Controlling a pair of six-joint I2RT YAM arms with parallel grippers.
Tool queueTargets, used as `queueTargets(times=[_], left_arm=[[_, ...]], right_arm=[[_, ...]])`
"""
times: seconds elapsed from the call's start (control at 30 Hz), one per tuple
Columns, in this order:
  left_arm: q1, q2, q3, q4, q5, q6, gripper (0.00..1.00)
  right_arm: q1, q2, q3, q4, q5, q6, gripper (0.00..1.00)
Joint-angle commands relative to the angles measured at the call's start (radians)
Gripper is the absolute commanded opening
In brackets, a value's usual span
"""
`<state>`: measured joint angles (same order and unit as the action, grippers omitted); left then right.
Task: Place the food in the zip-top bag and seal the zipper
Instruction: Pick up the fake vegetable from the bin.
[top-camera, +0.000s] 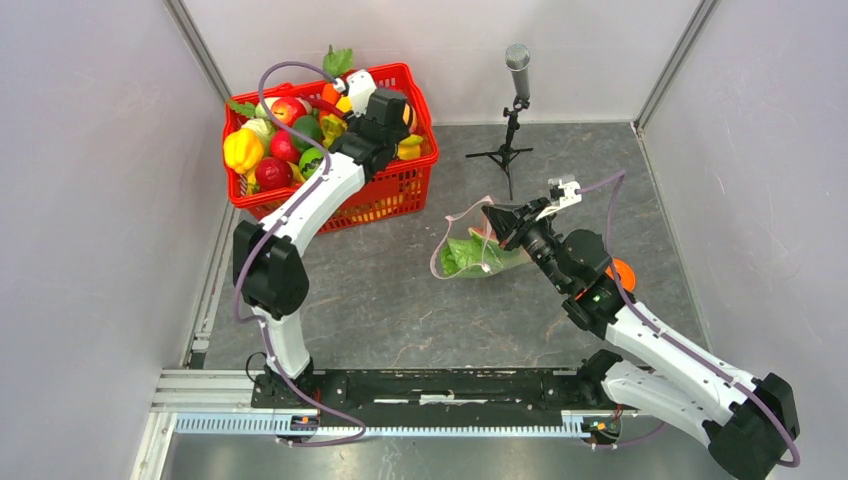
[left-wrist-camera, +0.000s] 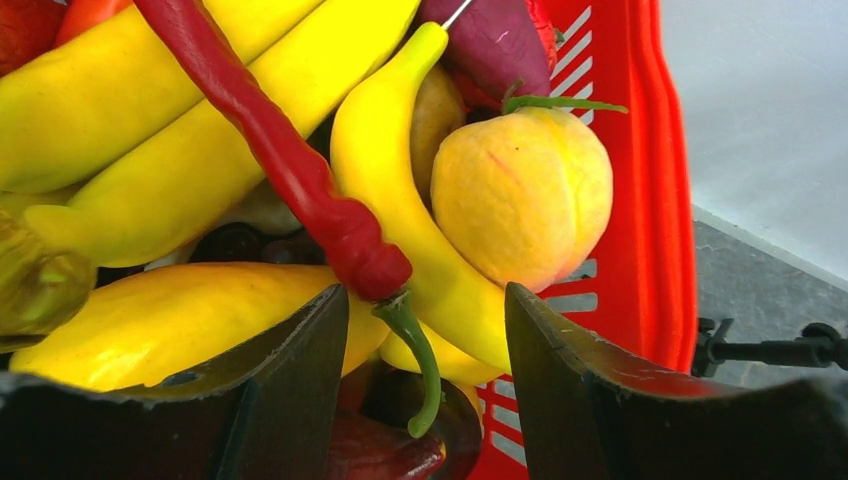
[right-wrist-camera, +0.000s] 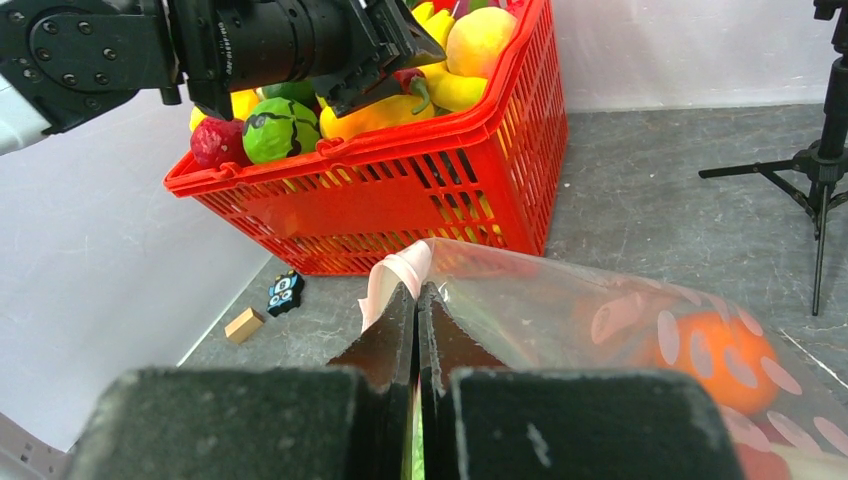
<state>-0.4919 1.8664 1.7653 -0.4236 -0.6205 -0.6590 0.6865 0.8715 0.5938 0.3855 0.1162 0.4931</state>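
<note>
Left claw (left-wrist-camera: 423, 305) spread over one red basket (top-camera: 390, 195), right claw (right-wrist-camera: 418, 300) pinching one zip-top bag (right-wrist-camera: 600, 300)

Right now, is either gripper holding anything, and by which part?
The right gripper is shut on the zip-top bag, pinching its pink-striped edge. The left gripper is open over the red basket, holding nothing.

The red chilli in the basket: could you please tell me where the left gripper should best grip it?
Probably the thick end of the red chilli, beside its green stem. Bring the left gripper down from above, jaws across its narrow width: it lies uppermost on the yellow fruit.
</note>
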Motion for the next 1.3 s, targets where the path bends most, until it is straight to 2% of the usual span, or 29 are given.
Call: queueTargets(times=[0.0,0.13,0.2,0.27,0.33,0.53,0.63,0.77,1.0,1.27], left_arm=[[0.001,0.043,0.035,0.026,-0.058,-0.041,0.64],[0.006,0.065,0.033,0.043,-0.062,-0.041,0.58],[0.009,0.069,0.031,0.045,-0.058,-0.039,0.42],[0.011,0.069,0.022,0.054,-0.044,-0.033,0.37],[0.012,0.065,0.017,0.051,-0.03,-0.028,0.26],[0.012,-0.024,-0.077,0.124,0.007,-0.004,0.17],[0.012,-0.068,-0.097,0.155,0.067,0.049,0.07],[0.012,-0.134,-0.126,0.181,0.135,0.097,0.02],[0.012,-0.255,-0.208,0.227,0.208,0.162,0.02],[0.012,-0.393,-0.303,0.233,0.451,0.282,0.02]], right_arm=[[0.001,-0.002,0.0,0.066,0.012,0.005,0.01],[0.001,-0.008,-0.007,0.067,0.018,0.005,0.01],[0.001,-0.012,-0.01,0.067,0.02,0.007,0.02],[0.001,-0.016,-0.015,0.067,0.022,0.008,0.02],[0.001,-0.021,-0.023,0.071,0.028,0.011,0.02],[0.001,-0.031,-0.032,0.07,0.033,0.012,0.02],[0.0,-0.031,-0.034,0.072,0.035,0.016,0.02],[0.001,-0.03,-0.035,0.07,0.036,0.018,0.02],[0.001,-0.035,-0.038,0.071,0.036,0.023,0.02],[0.001,-0.036,-0.037,0.07,0.034,0.025,0.02]])
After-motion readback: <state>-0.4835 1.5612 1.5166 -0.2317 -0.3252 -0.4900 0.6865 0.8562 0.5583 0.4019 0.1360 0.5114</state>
